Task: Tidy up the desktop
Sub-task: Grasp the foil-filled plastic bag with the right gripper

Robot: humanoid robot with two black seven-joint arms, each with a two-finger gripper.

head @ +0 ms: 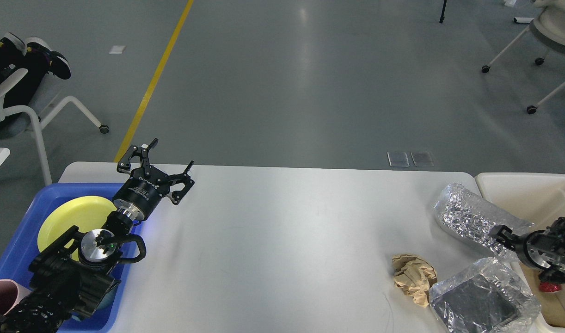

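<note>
The white desktop [282, 240] fills the middle of the head view. At its right end lie a crumpled brown paper ball [414, 276], a crinkled silver foil bag [472, 217] and a second silver foil wrap [483, 301] with a dark inside. My left gripper [174, 153] is open and empty, held above the desktop's far left corner beside the blue tray. My right gripper [497, 232] is low at the right edge, at the foil bag's near end; it is black with a silver wrist, and it looks small and dark, so its fingers cannot be told apart.
A blue tray [19, 231] at the left holds a yellow plate [74, 215] and a pink cup [0, 296]. A beige bin [527, 192] stands at the right with a red scrap [547, 288] inside, mostly hidden by my right arm. Wheeled chairs stand on the floor beyond.
</note>
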